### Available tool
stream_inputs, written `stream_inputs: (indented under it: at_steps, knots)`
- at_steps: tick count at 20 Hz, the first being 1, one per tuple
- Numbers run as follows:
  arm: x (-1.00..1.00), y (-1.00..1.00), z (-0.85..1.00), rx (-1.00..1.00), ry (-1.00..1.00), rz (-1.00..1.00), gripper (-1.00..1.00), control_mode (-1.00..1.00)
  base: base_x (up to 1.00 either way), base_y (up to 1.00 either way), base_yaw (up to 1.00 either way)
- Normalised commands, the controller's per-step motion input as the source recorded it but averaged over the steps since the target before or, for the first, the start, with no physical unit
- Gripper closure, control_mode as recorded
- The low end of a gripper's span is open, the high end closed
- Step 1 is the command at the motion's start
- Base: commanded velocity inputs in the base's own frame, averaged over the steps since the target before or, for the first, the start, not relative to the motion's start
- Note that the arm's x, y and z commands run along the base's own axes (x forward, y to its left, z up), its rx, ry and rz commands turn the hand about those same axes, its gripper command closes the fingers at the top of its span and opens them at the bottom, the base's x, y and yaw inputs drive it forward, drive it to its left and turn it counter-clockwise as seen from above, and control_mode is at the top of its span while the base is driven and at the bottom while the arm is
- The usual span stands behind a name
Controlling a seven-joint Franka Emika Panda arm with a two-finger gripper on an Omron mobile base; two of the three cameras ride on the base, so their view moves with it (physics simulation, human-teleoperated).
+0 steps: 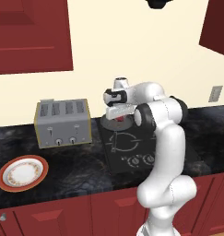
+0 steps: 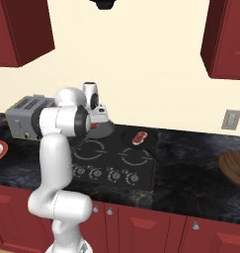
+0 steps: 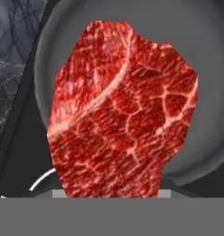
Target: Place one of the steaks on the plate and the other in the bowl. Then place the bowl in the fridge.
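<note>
One steak [image 3: 122,110], red with whitish marbling, stands on edge close before the hand camera and hides my fingertips. My gripper [image 1: 118,115] is shut on this steak [image 1: 119,120] just over the dark frying pan [image 3: 210,69] at the stove's back left. The other steak [image 2: 139,137] lies on the stove's back right burner. The orange-rimmed plate [image 1: 22,173] sits on the counter far left of the stove. At the right edge of the right base view is the brown wooden bowl [image 2: 235,168]. The fridge is out of view.
A grey toaster [image 1: 62,122] stands on the black counter between the plate and the stove [image 1: 129,150]. Red cabinets hang above left and right. A wall socket [image 2: 231,119] is behind the counter near the bowl.
</note>
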Motion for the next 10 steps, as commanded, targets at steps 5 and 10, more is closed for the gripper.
stream_inputs:
  at_steps: [5, 10]
  knots:
    - [-1.0, -0.2, 0.62, 0.09, -0.05, -0.16, 1.0, -1.0, 0.0, 0.0, 0.0]
    - [-1.0, -0.09, 0.76, 0.02, -0.02, -0.11, 1.0, -1.0, 0.0, 0.0, 0.0]
